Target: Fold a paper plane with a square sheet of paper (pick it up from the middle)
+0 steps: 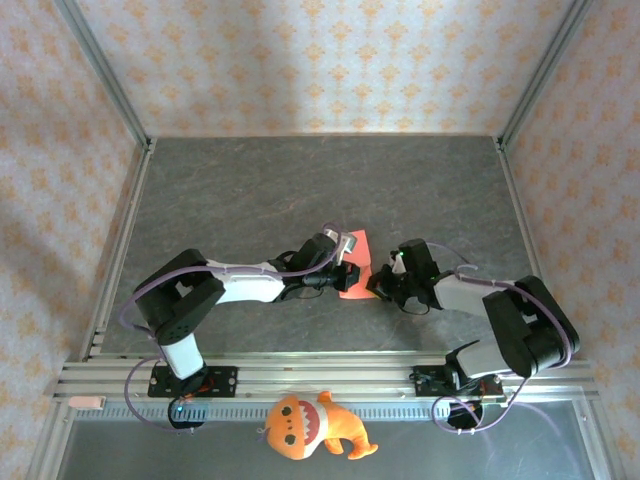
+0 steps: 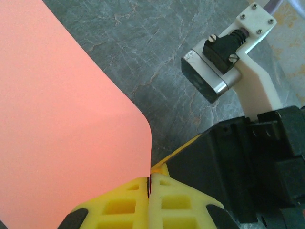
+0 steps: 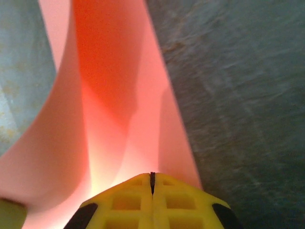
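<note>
The square sheet of paper (image 1: pixel 360 247) is thin red-pink and lies mid-table between both arms. My left gripper (image 1: pixel 351 270) reaches in from the left. In the left wrist view its yellow fingers (image 2: pixel 124 205) are pressed together, and the paper (image 2: pixel 62 119) runs into the seam at the gripper (image 2: pixel 150 183). My right gripper (image 1: pixel 373 283) comes from the right and is shut on the sheet too. In the right wrist view the paper (image 3: pixel 109 95) curves up in a trough from the shut gripper (image 3: pixel 152 179). No paper plane shape shows.
The grey stone-patterned table (image 1: pixel 300 190) is walled with patterned panels on three sides. An aluminium rail (image 1: pixel 320 370) runs along the near edge. An orange plush toy (image 1: pixel 310 425) lies in front of the rail. The right arm's wrist camera (image 2: pixel 214 71) sits close to my left gripper.
</note>
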Robot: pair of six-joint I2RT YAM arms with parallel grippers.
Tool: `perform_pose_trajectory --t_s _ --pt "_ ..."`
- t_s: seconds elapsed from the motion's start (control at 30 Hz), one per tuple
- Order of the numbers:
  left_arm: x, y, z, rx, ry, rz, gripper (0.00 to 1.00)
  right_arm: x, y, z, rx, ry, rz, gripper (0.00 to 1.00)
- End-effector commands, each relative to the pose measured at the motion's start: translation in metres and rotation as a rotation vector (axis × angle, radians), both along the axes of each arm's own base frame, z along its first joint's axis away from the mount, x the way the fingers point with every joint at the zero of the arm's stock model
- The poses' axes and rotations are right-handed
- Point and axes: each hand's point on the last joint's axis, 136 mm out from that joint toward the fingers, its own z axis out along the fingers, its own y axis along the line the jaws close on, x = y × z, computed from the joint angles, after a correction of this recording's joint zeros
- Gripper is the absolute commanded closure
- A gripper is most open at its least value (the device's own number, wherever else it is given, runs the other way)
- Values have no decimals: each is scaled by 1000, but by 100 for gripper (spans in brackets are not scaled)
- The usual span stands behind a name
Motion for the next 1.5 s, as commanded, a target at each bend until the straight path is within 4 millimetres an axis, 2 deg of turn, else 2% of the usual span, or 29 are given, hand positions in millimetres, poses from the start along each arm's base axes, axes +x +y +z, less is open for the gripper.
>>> perform_pose_trajectory --t_s 0.0,0.13,0.33,0.6,0.83,0.97,1.2,1.47 --pt "-3 1 -11 60 1 -45 96 3 -9 -11 -74 10 -25 100" --pt "-3 2 -14 98 -4 -65 92 3 -11 -12 -84 10 -28 100" --pt "-4 4 -17 119 -11 -81 89 4 -9 -8 -74 3 -25 100" --pt "-6 5 -18 138 -20 -101 87 3 -10 -12 -81 14 -24 100" --pt "-2 9 -16 156 -45 -84 100 4 -10 -10 -87 7 -21 100" --pt "-2 7 -17 150 -35 -85 100 7 -13 -11 -108 6 -35 100" --pt "-5 -3 -15 80 11 -86 100 22 7 27 40 -85 -42 99" --pt "-3 -7 -10 56 20 -80 100 21 24 22 96 -67 -25 98"
